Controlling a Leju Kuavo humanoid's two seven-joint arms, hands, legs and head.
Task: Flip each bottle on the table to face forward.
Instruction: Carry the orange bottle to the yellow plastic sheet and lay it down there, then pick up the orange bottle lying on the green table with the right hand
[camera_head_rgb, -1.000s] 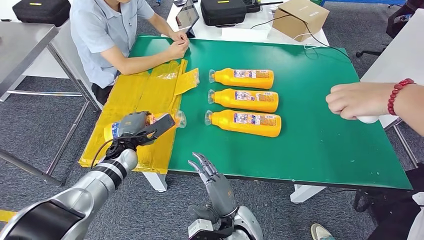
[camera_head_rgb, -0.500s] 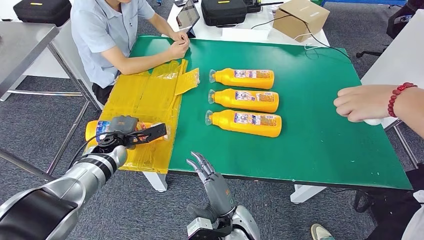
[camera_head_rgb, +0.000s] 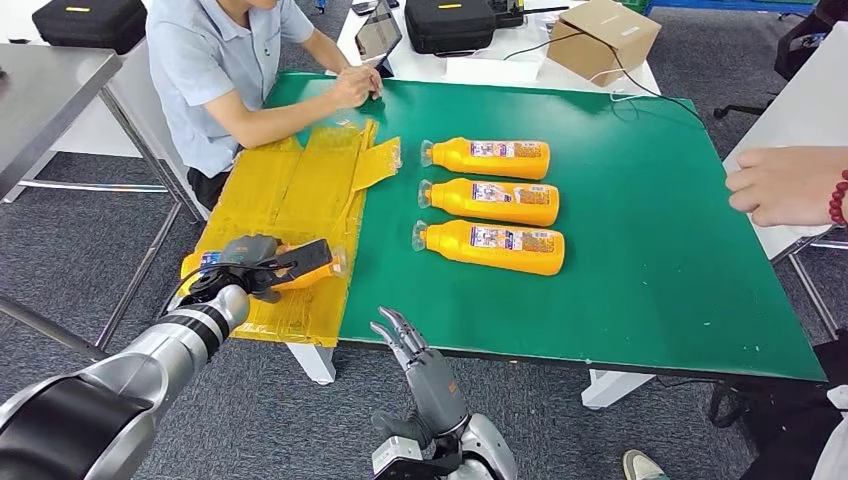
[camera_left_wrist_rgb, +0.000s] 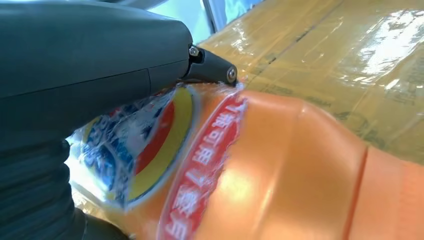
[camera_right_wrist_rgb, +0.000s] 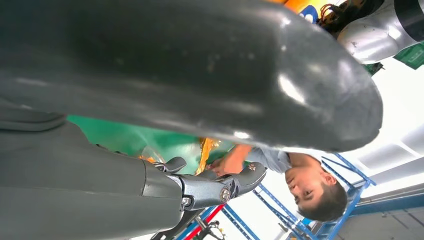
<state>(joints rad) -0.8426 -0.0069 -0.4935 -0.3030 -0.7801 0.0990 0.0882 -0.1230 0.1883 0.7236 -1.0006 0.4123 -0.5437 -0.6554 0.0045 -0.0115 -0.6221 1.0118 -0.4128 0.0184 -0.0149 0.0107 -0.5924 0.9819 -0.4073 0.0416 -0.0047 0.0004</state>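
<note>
My left hand (camera_head_rgb: 258, 264) grips an orange bottle (camera_head_rgb: 305, 281) lying sideways low over the yellow plastic sheet (camera_head_rgb: 290, 190) at the table's left front. The left wrist view shows that bottle (camera_left_wrist_rgb: 280, 170) close up, its blue, red and yellow label under my left hand (camera_left_wrist_rgb: 90, 75). Three more orange bottles lie in a column on the green table (camera_head_rgb: 640, 250), caps to the left, labels up: far (camera_head_rgb: 487, 158), middle (camera_head_rgb: 490, 201) and near (camera_head_rgb: 490, 246). My right hand (camera_head_rgb: 420, 360) is open, fingers apart, just off the table's front edge; it appears again as the right hand (camera_right_wrist_rgb: 175, 75).
A person (camera_head_rgb: 215, 70) sits at the back left with both hands on the table near a tablet (camera_head_rgb: 374, 33). Another person's hand (camera_head_rgb: 785, 185) with a red bead bracelet reaches in at the right edge. Black cases and a cardboard box (camera_head_rgb: 603, 35) stand behind.
My left hand has carried the bottle down and to the left, lower over the yellow sheet. The person's hand at the right has drawn back toward the right edge.
</note>
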